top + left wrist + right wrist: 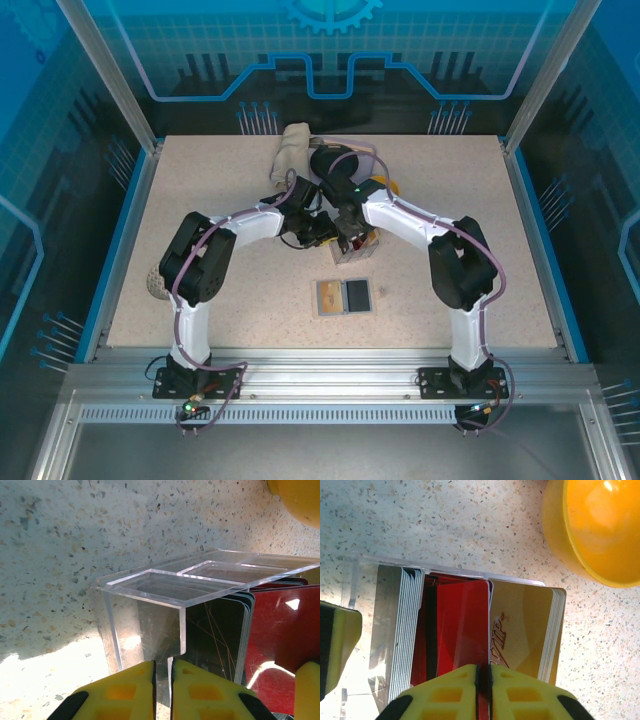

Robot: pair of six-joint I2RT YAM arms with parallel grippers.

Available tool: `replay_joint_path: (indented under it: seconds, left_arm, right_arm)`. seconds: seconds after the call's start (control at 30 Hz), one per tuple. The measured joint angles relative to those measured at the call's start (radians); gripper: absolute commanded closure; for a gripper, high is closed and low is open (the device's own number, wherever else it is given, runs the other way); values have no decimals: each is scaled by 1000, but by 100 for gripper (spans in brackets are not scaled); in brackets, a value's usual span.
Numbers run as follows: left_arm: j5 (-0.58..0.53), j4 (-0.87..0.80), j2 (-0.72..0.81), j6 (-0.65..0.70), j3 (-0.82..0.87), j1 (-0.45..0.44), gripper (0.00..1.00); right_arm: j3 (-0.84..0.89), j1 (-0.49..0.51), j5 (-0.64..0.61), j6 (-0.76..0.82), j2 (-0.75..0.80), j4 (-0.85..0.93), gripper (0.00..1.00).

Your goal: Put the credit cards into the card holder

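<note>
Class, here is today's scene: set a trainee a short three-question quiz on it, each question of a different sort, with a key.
1. True or false: on the speckled table, the flat open folding card holder, tan and grey inside, lies nearer the arm bases than the clear acrylic card box.
2. Multiple choice: the right arm's jaws are shut on which upright card? A gold; B red; C silver.
3. Fill in: the left arm's jaws pinch a ____ of the clear box.
Key: 1 true; 2 B, the red plastic card; 3 wall.
</note>
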State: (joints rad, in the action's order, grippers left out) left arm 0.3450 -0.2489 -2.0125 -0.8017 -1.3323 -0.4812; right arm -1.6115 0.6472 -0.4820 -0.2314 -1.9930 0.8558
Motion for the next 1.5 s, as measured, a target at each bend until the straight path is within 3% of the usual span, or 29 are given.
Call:
replay_joint_path:
  seconds: [0.23, 0.53, 0.93, 1.17, 1.5]
  left_arm:
    - [0, 0, 2, 0, 1, 0, 85]
    - [0, -5, 13, 0, 13, 0, 79]
    - [5, 19, 168, -10, 76, 0, 43]
    - [90, 230, 329, -98, 212, 10, 32]
    - [294, 620, 316, -321, 276, 34, 29]
  right_arm:
    - [4, -2, 53, -20, 52, 0, 96]
    - [89, -69, 269, -84, 202, -32, 100]
    - [317, -217, 623, -245, 415, -220, 100]
    - [426, -295, 790, -369, 503, -351, 100]
    - [499, -369, 1001, -523, 561, -534, 100]
